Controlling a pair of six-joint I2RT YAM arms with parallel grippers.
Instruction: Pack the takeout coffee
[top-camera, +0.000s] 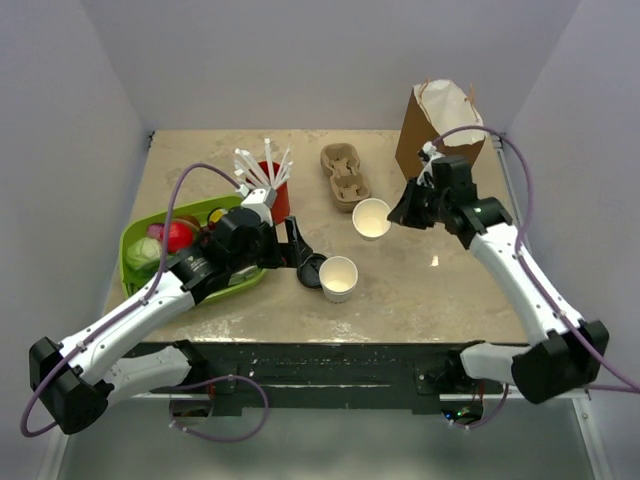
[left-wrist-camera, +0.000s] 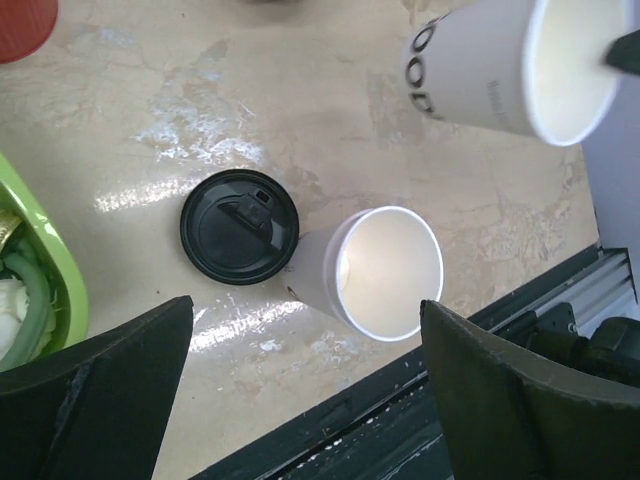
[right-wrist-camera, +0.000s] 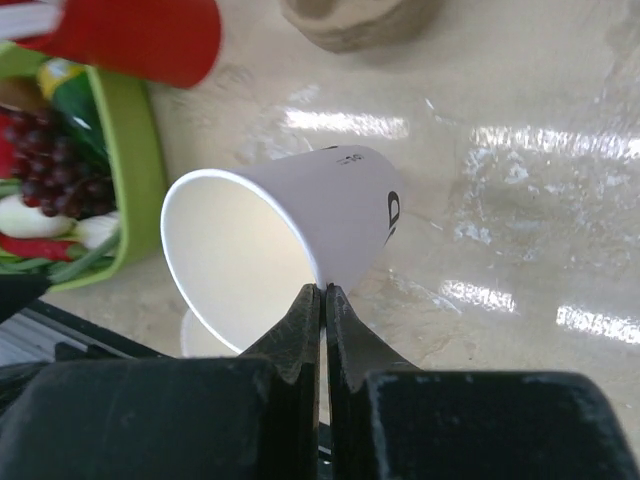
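No takeout coffee with its lid on is in view. My right gripper is shut on the rim wall of a lidless white cup and holds it tilted above the table. That cup also shows at the top right of the left wrist view. A second lidless white cup stands near the table's front edge. A loose black lid lies flat just to its left. My left gripper hangs open above the lid and the standing cup, holding nothing.
A green tray of fruit and vegetables sits at the left. Behind it is a red cup of white utensils. A cardboard cup carrier lies at the back centre, and a brown paper bag stands open at the back right.
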